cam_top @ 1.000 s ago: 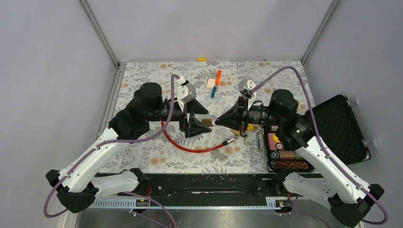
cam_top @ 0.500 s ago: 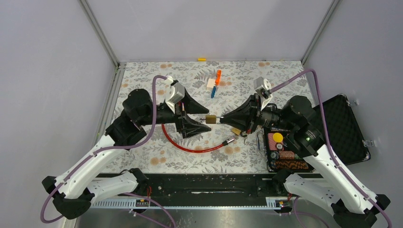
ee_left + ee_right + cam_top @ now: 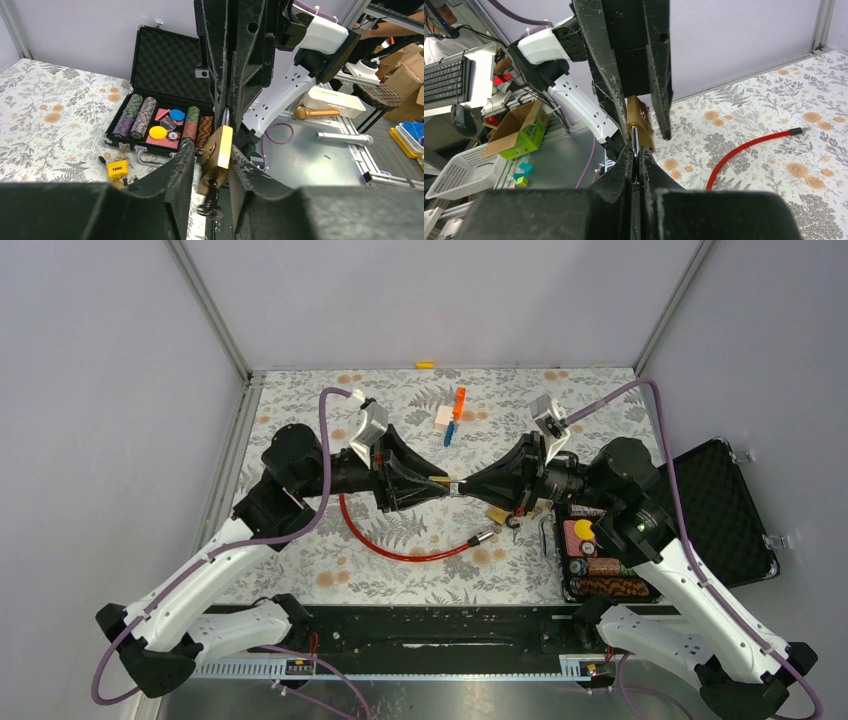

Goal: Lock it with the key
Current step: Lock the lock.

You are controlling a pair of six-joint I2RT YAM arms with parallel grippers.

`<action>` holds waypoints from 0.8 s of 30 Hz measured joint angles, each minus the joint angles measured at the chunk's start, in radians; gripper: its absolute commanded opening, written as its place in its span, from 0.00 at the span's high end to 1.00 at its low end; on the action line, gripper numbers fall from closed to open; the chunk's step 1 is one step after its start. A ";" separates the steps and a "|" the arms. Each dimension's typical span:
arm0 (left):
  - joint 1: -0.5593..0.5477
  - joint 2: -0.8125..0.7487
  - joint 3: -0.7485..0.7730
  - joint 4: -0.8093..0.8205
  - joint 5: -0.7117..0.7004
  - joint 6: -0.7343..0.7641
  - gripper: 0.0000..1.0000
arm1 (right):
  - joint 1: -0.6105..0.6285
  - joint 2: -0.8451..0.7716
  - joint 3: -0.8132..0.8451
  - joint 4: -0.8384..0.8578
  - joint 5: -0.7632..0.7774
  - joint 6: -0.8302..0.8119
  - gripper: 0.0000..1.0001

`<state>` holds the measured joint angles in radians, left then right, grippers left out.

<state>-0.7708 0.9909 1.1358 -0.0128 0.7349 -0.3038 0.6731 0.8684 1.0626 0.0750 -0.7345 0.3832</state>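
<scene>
pinching padlock (image 3: 217,155) by shackle: right fingers (image 3: 623,175) | left fingers (image 3: 175,170) apart, straddling its body

The table (image 3: 300,570) wears a floral cover. On it lie a curved red cable (image 3: 400,550) in the middle, small orange, white and blue blocks (image 3: 450,418) farther back, a yellow-tagged brass piece (image 3: 496,513), and at the right an open black case (image 3: 720,510) of poker chips (image 3: 600,570).

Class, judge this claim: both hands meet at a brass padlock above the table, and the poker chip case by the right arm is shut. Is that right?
No: the poker chip case lies open, lid laid back, as the top external view shows. The rest, brass padlock included, stands.
</scene>
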 measured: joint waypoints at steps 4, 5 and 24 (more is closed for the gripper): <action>0.011 0.007 0.000 0.012 0.029 -0.019 1.00 | -0.001 0.007 0.000 0.006 0.014 0.006 1.00; 0.014 0.007 0.000 0.014 0.035 -0.021 1.00 | -0.003 0.011 0.000 0.008 0.015 0.009 1.00; 0.104 0.052 -0.002 0.030 0.052 -0.142 1.00 | -0.003 0.030 0.002 -0.063 0.118 -0.019 0.59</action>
<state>-0.6670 1.0431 1.1339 0.0170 0.7868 -0.4458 0.6701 0.8986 1.0649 0.0124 -0.6163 0.3637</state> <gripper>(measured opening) 0.159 0.536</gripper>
